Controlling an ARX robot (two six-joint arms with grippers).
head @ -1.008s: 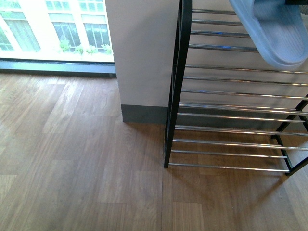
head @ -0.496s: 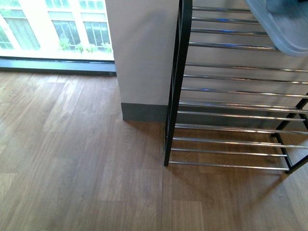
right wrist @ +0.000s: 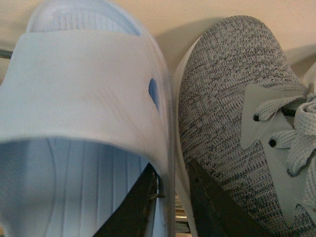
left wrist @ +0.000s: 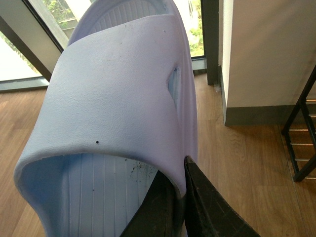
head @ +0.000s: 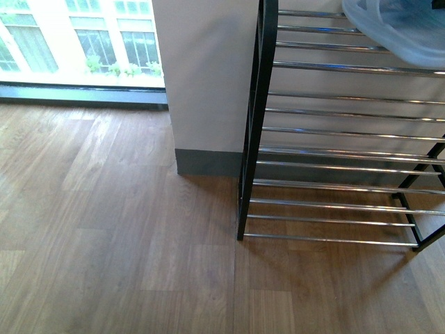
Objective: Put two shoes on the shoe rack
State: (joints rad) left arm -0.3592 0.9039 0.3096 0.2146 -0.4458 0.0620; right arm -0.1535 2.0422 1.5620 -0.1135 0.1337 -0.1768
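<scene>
Shoe rack (head: 334, 167) fills the right side of the front view, black frame, silver bars, several tiers, standing on wood floor (head: 111, 243) against a pale wall (head: 208, 76) with window (head: 76, 42) to the left. Top right of that view: a pale-blue slide (head: 400, 35) sits on or just over the upper bars; contact unclear.

Right wrist view: right gripper (right wrist: 173, 197) has opened around the side wall of that slide (right wrist: 84, 113), dark fingers either side of the rubber edge. Grey knit sneaker (right wrist: 237, 133) is just beside it, nearly touching, wall behind.

Left wrist view: left gripper (left wrist: 180, 197) is clamped on the edge of the second slide (left wrist: 113, 98), held up over the floor, rack frame (left wrist: 301, 133) off at the edge, well apart.

Risks, judged:
- Right slide may catch the sneaker and shove it along the bars on release.
- Bars are spaced; a tilted slide could tip between them.
- The left grip is a thin edge pinch, so the slide could swing or slip in transit.
</scene>
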